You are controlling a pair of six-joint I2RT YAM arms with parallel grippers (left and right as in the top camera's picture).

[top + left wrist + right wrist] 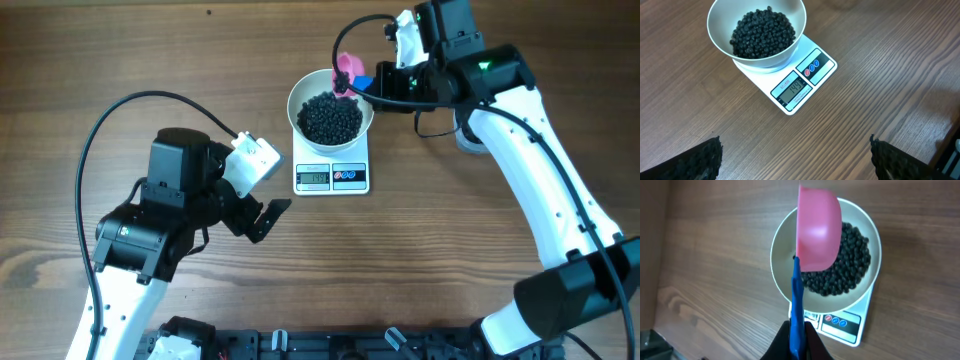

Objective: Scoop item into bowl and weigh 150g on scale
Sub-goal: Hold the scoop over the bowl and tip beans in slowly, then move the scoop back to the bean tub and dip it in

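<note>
firmly, right fingers [817, 347] pinch a rounded pink scoop's [817, 230] blue handle [796, 305] while textured left fingers [695, 162] gape.

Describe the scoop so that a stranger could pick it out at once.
On the wooden table, find the white scale near the middle, carrying a white bowl of black beads. Just above that bowl, the right gripper holds the scoop. It is the only pink thing there, with a thin blue handle.

Scale [765, 82], left wrist view: the grey display [796, 88] shows digits reading 149. Fine print beside it and markings on the buttons [812, 66] are illegible.
</note>
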